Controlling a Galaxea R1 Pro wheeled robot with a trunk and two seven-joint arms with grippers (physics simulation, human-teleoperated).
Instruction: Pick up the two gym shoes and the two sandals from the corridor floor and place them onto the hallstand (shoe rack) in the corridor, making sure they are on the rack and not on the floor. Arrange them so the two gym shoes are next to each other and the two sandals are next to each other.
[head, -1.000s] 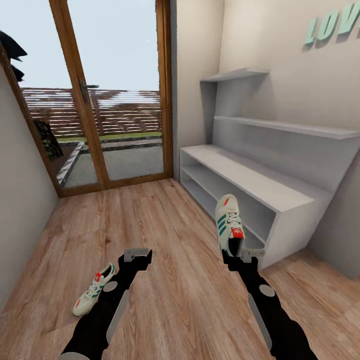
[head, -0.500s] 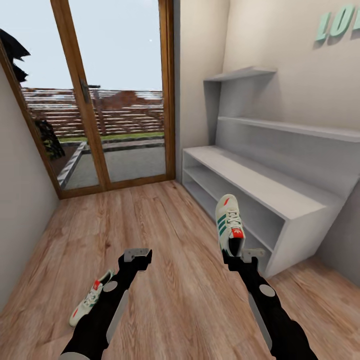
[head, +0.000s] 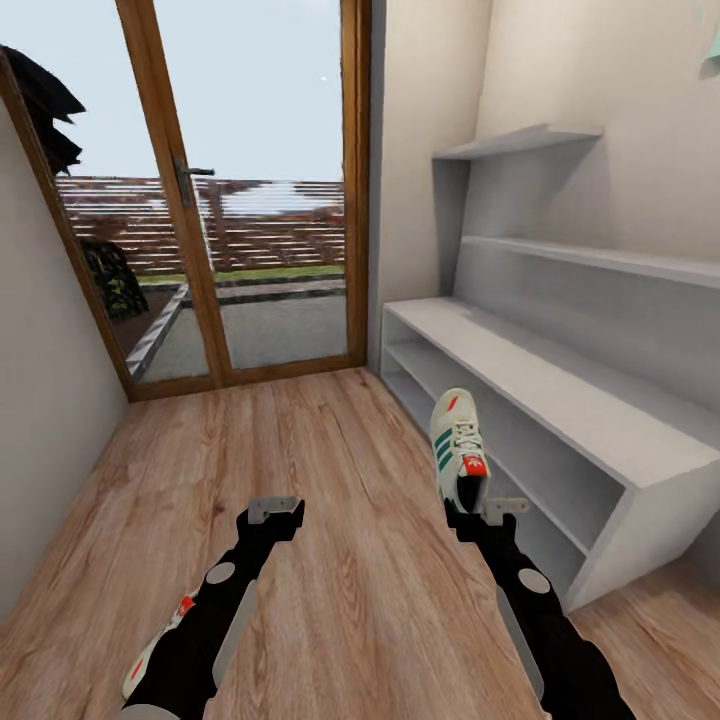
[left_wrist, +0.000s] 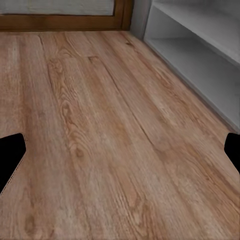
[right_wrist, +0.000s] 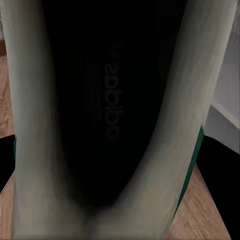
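Head view: my right gripper (head: 487, 507) is clenched on the heel of a cream-white lace-up gym shoe with green stripes (head: 456, 445), held toe-up above the light-brown wood plank floor (head: 350, 480), near the long low white-grey shoe rack (head: 560, 395). My left gripper (head: 274, 510) hangs spread and holds nothing. The second cream-white gym shoe (head: 152, 655) lies on the floor, partly hidden by my left arm.
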